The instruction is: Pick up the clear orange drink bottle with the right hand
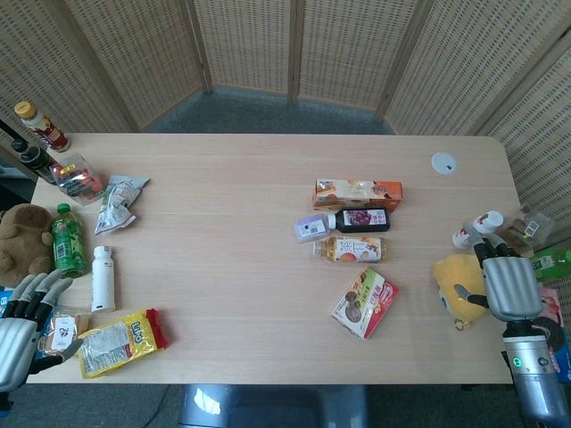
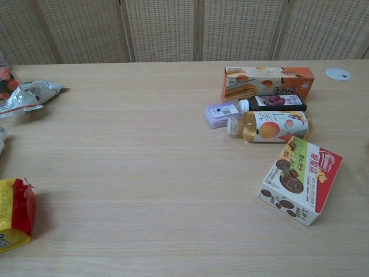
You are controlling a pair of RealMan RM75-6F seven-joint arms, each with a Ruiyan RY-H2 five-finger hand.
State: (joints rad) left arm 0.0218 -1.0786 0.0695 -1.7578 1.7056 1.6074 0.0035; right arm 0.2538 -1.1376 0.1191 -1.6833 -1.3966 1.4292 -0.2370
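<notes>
The clear orange drink bottle [image 1: 350,249] [image 2: 270,126] lies on its side at the table's middle right, cap pointing left, between a dark grape bottle [image 1: 360,219] [image 2: 274,103] and a red snack box [image 1: 365,302] [image 2: 300,179]. My right hand [image 1: 509,283] hovers at the table's right edge, well to the right of the bottle, fingers apart and holding nothing. At the near-left corner my left hand [image 1: 22,323] hangs open and empty. Neither hand shows in the chest view.
An orange biscuit box [image 1: 357,193] [image 2: 267,81] and a small purple pack [image 1: 312,229] [image 2: 221,113] lie beside the bottles. A yellow plush [image 1: 455,283] sits just left of my right hand. Left side holds a white bottle [image 1: 103,278], green bottle [image 1: 65,239], yellow bag [image 1: 120,341] and silver packet [image 1: 118,201].
</notes>
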